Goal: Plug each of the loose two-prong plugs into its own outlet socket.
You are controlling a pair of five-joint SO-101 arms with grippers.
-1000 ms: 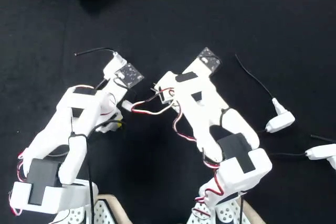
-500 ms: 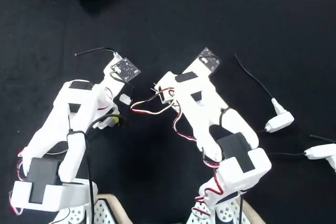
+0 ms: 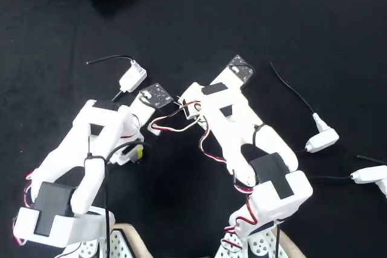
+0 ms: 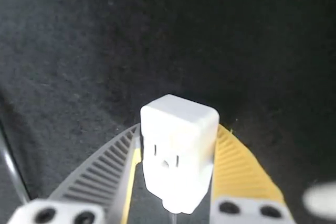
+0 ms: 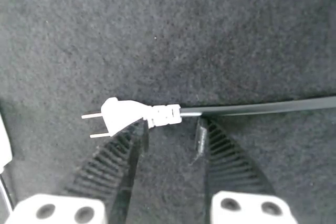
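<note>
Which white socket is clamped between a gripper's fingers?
The socket in the left gripper, slotted face toward its wrist camera. The corded white piece ahead of that arm and two white pieces at the right of the cloth lie free.

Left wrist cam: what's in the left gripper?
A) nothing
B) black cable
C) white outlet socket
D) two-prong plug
C: the white outlet socket sits clamped in the left gripper, with its slotted face toward the camera.
</note>
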